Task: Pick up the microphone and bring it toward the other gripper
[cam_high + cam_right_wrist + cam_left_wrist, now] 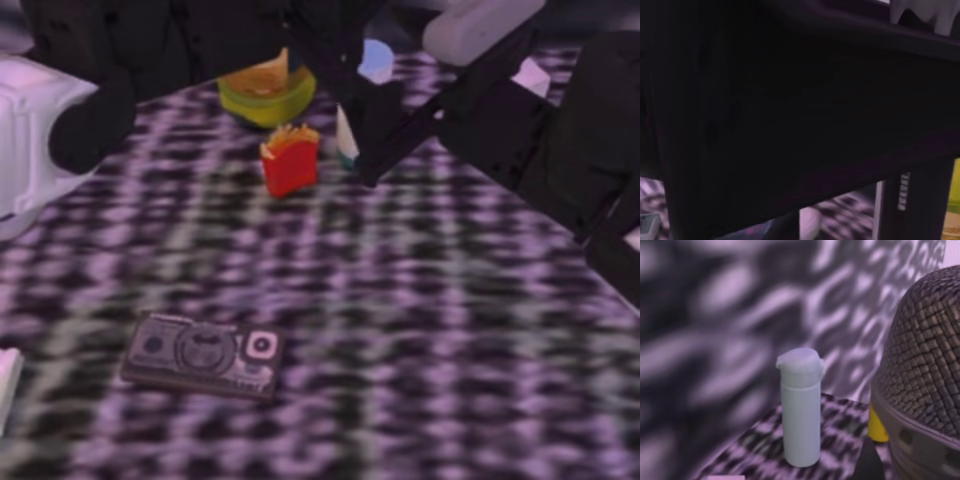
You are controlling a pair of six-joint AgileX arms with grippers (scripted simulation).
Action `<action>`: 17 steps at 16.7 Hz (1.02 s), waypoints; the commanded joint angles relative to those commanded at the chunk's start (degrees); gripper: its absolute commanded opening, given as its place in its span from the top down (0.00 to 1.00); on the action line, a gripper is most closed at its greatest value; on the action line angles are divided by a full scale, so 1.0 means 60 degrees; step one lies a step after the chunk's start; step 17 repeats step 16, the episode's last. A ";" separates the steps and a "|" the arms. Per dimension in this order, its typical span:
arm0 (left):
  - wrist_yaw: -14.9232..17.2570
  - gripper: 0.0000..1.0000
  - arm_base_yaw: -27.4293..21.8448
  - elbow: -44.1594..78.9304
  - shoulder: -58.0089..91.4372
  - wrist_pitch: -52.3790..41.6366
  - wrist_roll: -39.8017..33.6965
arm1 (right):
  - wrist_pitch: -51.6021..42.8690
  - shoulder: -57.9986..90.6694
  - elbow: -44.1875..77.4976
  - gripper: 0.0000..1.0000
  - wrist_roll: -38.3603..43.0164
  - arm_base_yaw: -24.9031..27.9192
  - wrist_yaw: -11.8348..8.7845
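Note:
The microphone's round grey mesh head (922, 365) fills one side of the left wrist view, very close to the camera, with its grey collar below. A dark part of my left gripper (870, 465) shows right beside that collar; I cannot see a grip. In the top view both black arms reach to the back middle of the table. My left gripper (335, 95) and the other gripper, my right one (425, 125), converge near the fries, and the microphone's handle is lost among them. The right wrist view is dark.
A white bottle (801, 410) stands upright close ahead of the left wrist. A red fries box (290, 160) and a burger on a yellow-green tray (266, 92) sit at the back. A flat wallet printed like a banknote lies front left.

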 joint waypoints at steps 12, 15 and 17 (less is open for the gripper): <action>0.0902 1.00 0.1108 -0.0409 -0.0564 -0.0107 0.0102 | -0.0369 -0.2001 -0.1654 0.00 -0.0026 -0.0292 -0.0286; 0.1268 1.00 0.1530 -0.0594 -0.0757 -0.0149 0.0132 | -0.0507 -0.2669 -0.2276 0.00 -0.0023 -0.0373 -0.0437; 0.1285 1.00 0.1549 -0.0603 -0.0765 -0.0151 0.0133 | -0.0512 -0.2694 -0.2297 0.00 -0.0023 -0.0376 -0.0443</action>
